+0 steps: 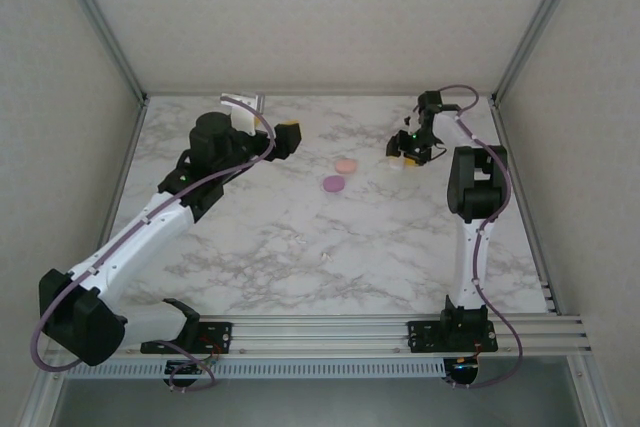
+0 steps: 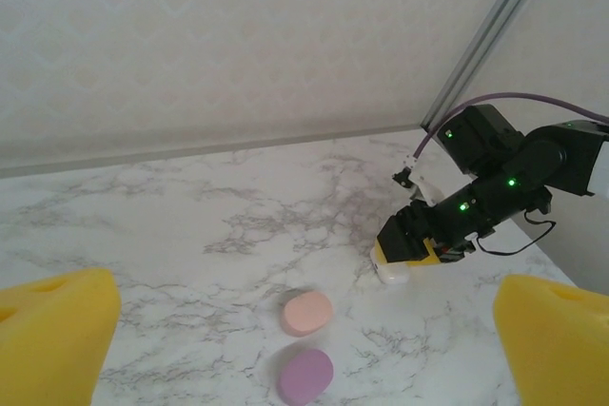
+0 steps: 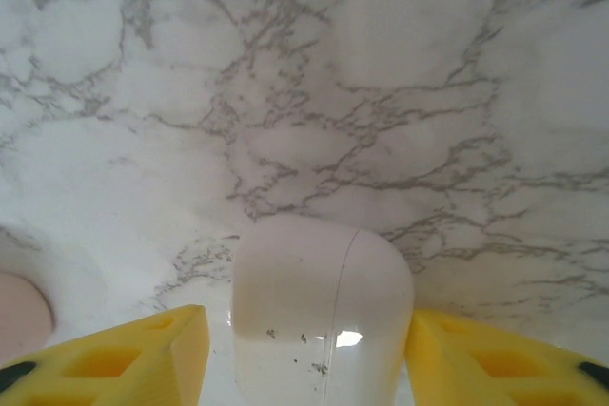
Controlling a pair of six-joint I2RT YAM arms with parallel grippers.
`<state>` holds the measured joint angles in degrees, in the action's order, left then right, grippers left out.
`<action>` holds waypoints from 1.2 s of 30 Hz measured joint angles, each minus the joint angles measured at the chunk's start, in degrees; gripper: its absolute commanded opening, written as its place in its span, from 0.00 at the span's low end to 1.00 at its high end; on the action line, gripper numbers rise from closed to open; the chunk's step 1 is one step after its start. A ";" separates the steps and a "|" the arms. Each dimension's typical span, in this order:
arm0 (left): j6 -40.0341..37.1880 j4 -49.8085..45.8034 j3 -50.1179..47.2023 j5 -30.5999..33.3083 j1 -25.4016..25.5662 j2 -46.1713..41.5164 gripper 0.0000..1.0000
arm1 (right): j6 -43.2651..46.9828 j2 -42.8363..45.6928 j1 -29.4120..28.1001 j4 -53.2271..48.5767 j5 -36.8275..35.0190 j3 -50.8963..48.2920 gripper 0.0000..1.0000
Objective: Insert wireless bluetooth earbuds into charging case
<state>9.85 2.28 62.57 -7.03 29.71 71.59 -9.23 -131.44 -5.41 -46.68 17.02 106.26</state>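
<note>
A white charging case (image 3: 324, 301), closed, lies on the marble between the yellow pads of my right gripper (image 3: 306, 339). The right pad touches it and a thin gap shows at the left pad (image 3: 143, 354). From above, the right gripper (image 1: 408, 154) points down at the case (image 1: 405, 162) at the back right. My left gripper (image 1: 268, 119) hovers wide open at the back left with nothing in it, facing a peach case (image 2: 306, 313) and a purple case (image 2: 305, 376). A tiny speck (image 1: 326, 258) lies nearer the front, too small to tell whether it is an earbud.
The peach case (image 1: 346, 164) lies just behind the purple case (image 1: 334, 184), toward the back centre of the table, both closed. Walls and metal posts (image 1: 525, 32) enclose the marble table (image 1: 300, 237). The mounting rail (image 1: 330, 332) runs along the near edge.
</note>
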 measured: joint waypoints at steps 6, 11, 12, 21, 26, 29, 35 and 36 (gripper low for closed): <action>0.33 0.00 0.04 -0.24 0.00 0.22 1.00 | 1.16 0.24 -3.15 0.20 -8.00 -0.37 0.65; 0.50 0.00 0.04 -0.24 0.00 0.22 1.00 | 1.09 -0.04 -5.64 -0.72 -14.64 0.52 0.59; 0.50 0.00 0.04 -0.24 0.00 0.22 1.00 | 1.05 -0.28 -6.01 -0.87 -15.72 0.81 0.57; 0.52 0.00 0.04 0.50 0.00 0.20 1.00 | 0.72 -0.55 -7.30 -0.87 -20.15 0.83 0.47; 1.33 0.02 0.02 2.21 -0.17 0.20 1.00 | 0.70 2.10 -7.43 2.08 -20.02 -3.41 0.44; 2.69 0.02 0.02 3.15 -0.66 0.20 1.00 | 0.76 7.10 -7.58 4.04 -18.03 -10.47 0.43; 5.86 -0.15 0.79 2.71 -1.77 1.86 1.00 | 3.61 25.88 -9.64 12.22 -12.22 -25.51 0.42; 6.19 -0.42 1.46 1.92 -1.88 2.80 1.00 | 4.83 30.16 -10.56 14.40 -11.37 -27.85 0.41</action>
<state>16.03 1.87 64.03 -5.10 27.83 74.39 -4.40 -101.27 -15.97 -32.27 5.65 78.41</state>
